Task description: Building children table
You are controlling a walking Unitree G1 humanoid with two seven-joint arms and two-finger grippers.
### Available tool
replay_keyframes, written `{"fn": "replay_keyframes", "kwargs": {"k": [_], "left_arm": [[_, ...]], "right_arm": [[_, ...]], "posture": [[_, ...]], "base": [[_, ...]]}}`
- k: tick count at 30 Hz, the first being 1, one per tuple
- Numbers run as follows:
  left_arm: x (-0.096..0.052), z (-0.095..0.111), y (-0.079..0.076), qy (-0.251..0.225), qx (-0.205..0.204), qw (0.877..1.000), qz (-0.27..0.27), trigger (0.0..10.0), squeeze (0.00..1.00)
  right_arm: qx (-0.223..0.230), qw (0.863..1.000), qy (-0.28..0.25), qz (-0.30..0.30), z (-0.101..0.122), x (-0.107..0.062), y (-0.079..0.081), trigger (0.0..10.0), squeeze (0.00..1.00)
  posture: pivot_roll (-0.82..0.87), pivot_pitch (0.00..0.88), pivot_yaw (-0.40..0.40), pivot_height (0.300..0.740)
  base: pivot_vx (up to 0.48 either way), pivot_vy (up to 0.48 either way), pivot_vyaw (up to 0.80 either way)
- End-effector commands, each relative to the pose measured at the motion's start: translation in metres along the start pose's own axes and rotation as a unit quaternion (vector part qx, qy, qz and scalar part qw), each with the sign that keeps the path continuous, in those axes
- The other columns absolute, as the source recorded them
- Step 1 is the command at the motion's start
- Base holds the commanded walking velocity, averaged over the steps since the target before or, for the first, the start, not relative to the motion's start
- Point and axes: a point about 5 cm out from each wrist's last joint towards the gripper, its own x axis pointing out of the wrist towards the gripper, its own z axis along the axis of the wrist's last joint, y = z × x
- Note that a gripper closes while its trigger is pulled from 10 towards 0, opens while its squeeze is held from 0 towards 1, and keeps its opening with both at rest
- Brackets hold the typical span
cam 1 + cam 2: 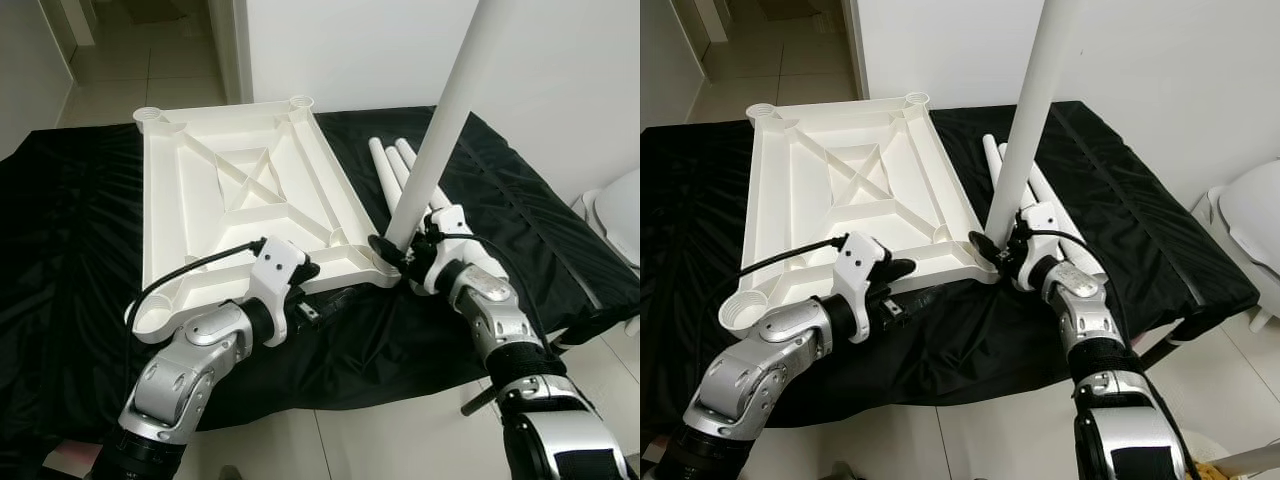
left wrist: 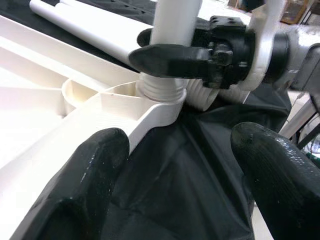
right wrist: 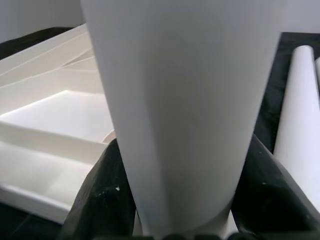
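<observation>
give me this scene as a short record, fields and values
surface: black cloth
tabletop: white plastic tabletop lying upside down on the cloth, ribs facing up
upright leg: white leg standing with its threaded end at the near right corner socket
spare legs: white legs lying on the cloth to the right of the tabletop
right gripper: shut on the upright leg near its base
left gripper: open, at the tabletop's near edge by that corner
background: white wall, tiled floor
</observation>
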Motion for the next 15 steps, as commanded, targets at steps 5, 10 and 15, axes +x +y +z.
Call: {"fn": "replay_keyframes", "kwargs": {"k": [5,10,15], "left_arm": [[0.001,0.000,-0.006,-0.003,-0.001,1.000,-0.013,10.0,0.00],[0.001,0.000,-0.008,-0.002,-0.001,1.000,-0.017,10.0,0.00],[0.001,-0.001,-0.008,-0.001,0.000,1.000,-0.019,10.0,0.00]], "right_arm": [[0.019,0.994,0.003,-0.103,-0.003,0.002,0.006,10.0,0.00],[0.036,0.989,-0.001,-0.141,-0.004,0.003,0.012,10.0,0.00],[0.035,0.974,-0.012,-0.224,-0.005,0.001,0.021,10.0,0.00]], "posture": [[-0.04,0.033,-0.021,0.740],[-0.04,0.030,-0.021,0.740],[-0.04,0.028,-0.022,0.740]], "base": [[0.000,0.000,0.00],[0.000,0.000,0.00],[0.000,0.000,0.00]]}}
